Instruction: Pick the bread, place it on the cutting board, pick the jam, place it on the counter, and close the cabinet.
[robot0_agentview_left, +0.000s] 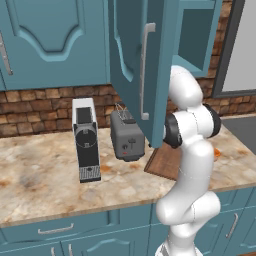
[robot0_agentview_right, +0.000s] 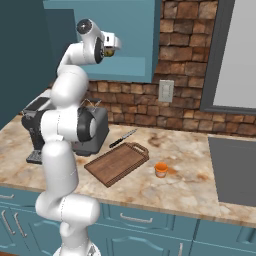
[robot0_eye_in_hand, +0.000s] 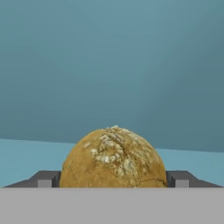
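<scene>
The bread (robot0_eye_in_hand: 113, 157), a round tan bun with a cracked pale top, fills the space between my two dark fingertips. My gripper (robot0_eye_in_hand: 113, 179) is shut on it, high up at the open cabinet (robot0_agentview_right: 132, 55). From the right base view the gripper (robot0_agentview_right: 113, 46) shows a yellowish bit of bread (robot0_agentview_right: 107, 50) at its front. The cabinet door (robot0_agentview_left: 132, 65) stands swung out, its silver bar handle (robot0_agentview_left: 145, 70) facing me. Below, the dark-brown cutting board (robot0_agentview_right: 117, 162) lies on the marbled counter (robot0_agentview_right: 190, 187). The small orange jam (robot0_agentview_right: 160, 170) stands on the counter just right of the board.
A grey toaster (robot0_agentview_left: 127, 134) and a coffee machine (robot0_agentview_left: 86, 140) stand on the counter left of the board. A knife (robot0_agentview_right: 122, 138) lies behind the board. A dark flat panel (robot0_agentview_right: 235, 170) sits in the counter at far right, under a window (robot0_agentview_right: 235, 55).
</scene>
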